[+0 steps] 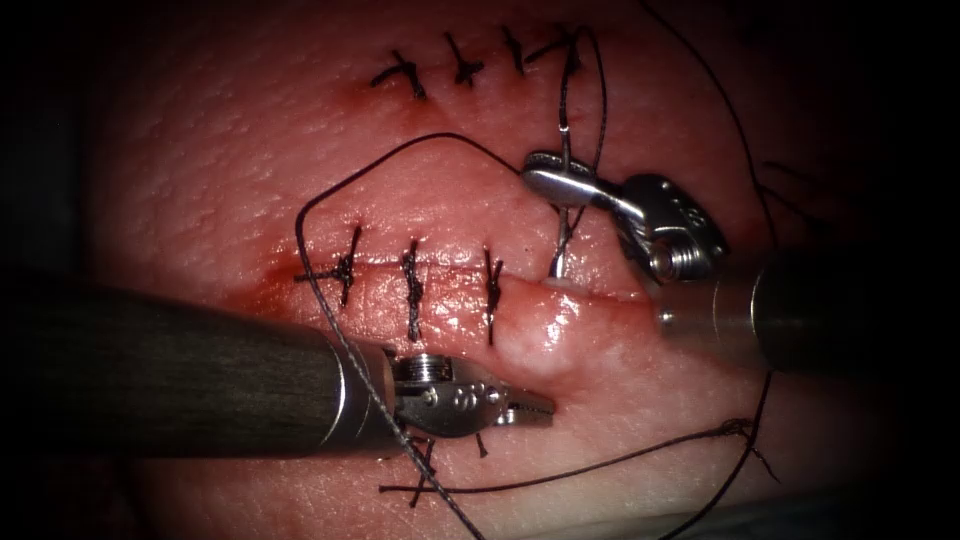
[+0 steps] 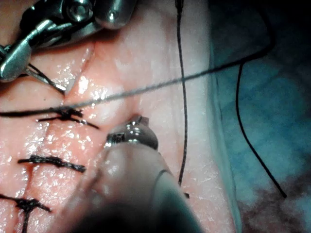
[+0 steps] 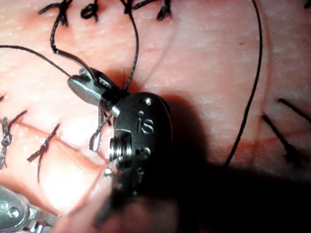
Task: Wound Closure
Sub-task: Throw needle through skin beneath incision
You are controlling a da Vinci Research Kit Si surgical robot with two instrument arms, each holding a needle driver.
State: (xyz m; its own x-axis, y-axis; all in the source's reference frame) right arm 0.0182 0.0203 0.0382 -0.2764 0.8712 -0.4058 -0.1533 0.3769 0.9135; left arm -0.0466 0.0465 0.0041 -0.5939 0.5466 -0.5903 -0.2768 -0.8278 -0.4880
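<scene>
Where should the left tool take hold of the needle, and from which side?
The right tool is shut on the needle near its upper end. Its lower curve enters the tissue at the cut. Probably grip the bare stretch between, approaching from the left.

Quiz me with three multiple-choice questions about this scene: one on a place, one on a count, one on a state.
1. Where is the left gripper relative to the cut? A above; B below; C inside.
2. How many stitches cross that cut? A one; B three; C six.
3. What does the right gripper hold? A nothing; B scissors; C the needle.
B: it is shut and empty, over the tissue below the cut.
B: three dark stitches.
C: it is shut near mid-curve on the needle, whose end sits in the tissue.
</scene>
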